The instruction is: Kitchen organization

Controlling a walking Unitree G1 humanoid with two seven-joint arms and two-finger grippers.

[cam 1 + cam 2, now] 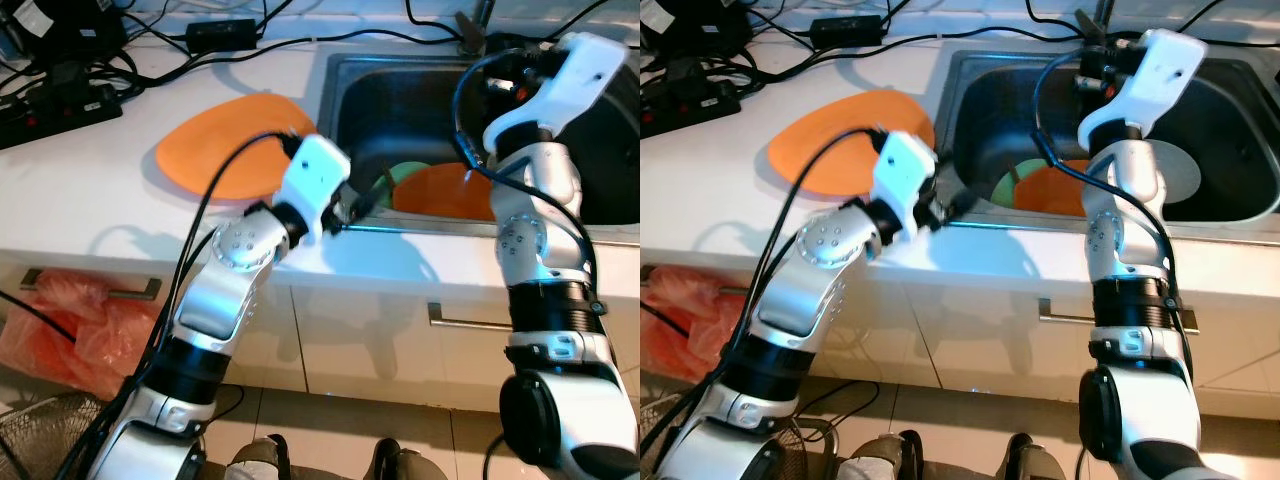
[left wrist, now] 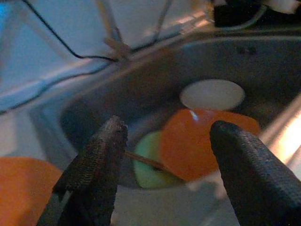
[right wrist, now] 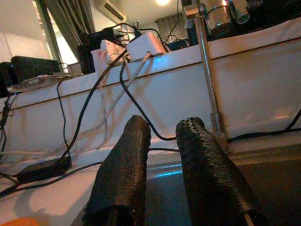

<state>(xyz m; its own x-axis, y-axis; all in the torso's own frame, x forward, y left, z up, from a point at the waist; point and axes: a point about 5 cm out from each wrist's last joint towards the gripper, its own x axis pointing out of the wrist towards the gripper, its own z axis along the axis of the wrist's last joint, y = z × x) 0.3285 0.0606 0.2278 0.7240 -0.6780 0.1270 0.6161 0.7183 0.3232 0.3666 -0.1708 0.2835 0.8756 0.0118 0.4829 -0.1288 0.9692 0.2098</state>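
An orange plate (image 1: 235, 145) lies flat on the white counter, left of the steel sink (image 1: 345, 95). Down in the sink a second orange plate (image 1: 445, 190) overlaps a green plate (image 1: 405, 178), and a white plate (image 1: 1175, 175) lies further right. A thin stick (image 2: 143, 160) rests on the green plate. My left gripper (image 1: 360, 200) hovers open at the sink's front left corner, aimed at the plates inside, holding nothing. My right gripper (image 3: 164, 127) is raised over the back of the sink near the faucet, its fingers nearly together and empty.
A power strip (image 1: 60, 105), an adapter (image 1: 220, 35) and loose cables cross the counter's back left. The faucet (image 1: 470, 30) stands behind the sink. A red plastic bag (image 1: 75, 330) hangs from a drawer handle at the left, and a wire basket (image 1: 45, 435) sits on the floor below it.
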